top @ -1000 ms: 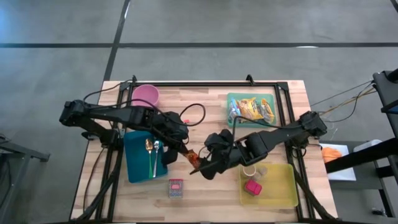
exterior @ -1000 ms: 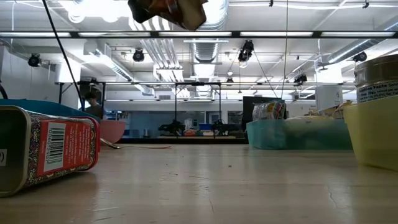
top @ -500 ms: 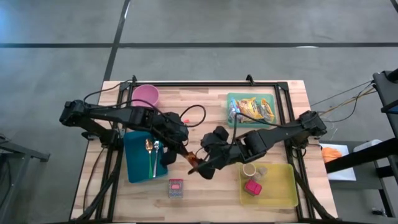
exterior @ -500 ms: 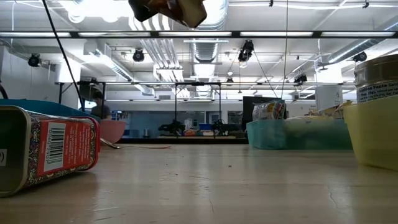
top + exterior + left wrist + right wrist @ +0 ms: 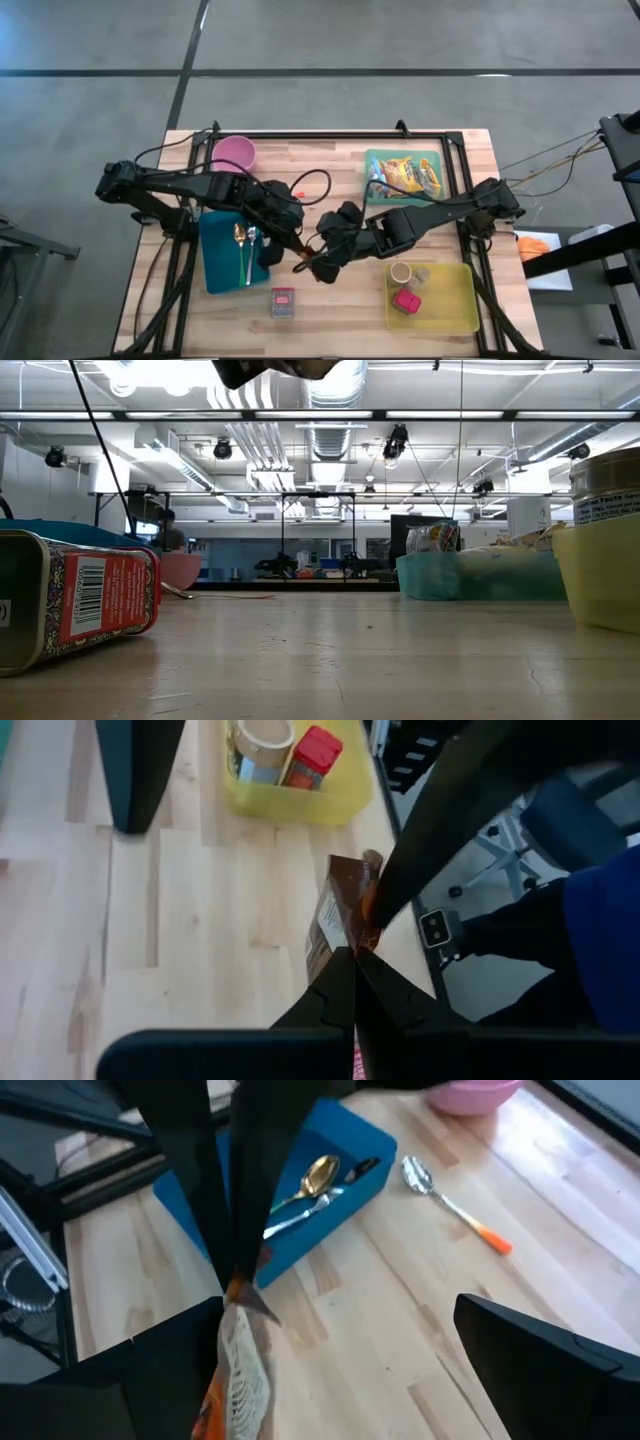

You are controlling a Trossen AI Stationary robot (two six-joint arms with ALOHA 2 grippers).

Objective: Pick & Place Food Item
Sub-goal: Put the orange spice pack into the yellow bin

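The food item is a brown and orange snack packet [image 5: 335, 915], held in the air over the middle of the table with my left gripper [image 5: 355, 965] shut on it. In the right wrist view the packet [image 5: 235, 1370] hangs below those dark fingers [image 5: 235, 1230]. My right gripper [image 5: 335, 1320] is open, with one finger on each side of the packet; I cannot tell whether either finger touches it. From above, both grippers meet near the table's middle, left [image 5: 297, 246] and right [image 5: 318, 265]. The low view shows only the packet's lower end [image 5: 275, 368]. My left gripper pinches the packet's upper end [image 5: 240, 1295] between its two shut fingers. The fingers slant down from the table's left side. The packet hangs below them, clear of the table.
A blue tray [image 5: 215, 270] with spoons lies at the left, and a pink bowl [image 5: 233, 153] stands behind it. A red tin [image 5: 283, 302] lies near the front edge. On the right are a teal bin of snacks [image 5: 403, 175] and a yellow bin [image 5: 450, 300]. An orange-handled spoon [image 5: 455, 1205] lies loose.
My right gripper has moved toward the table's left, up to the hanging packet, and now stands astride it. The packet's lower end has risen a little in the low view. My left gripper has stayed shut on the packet.
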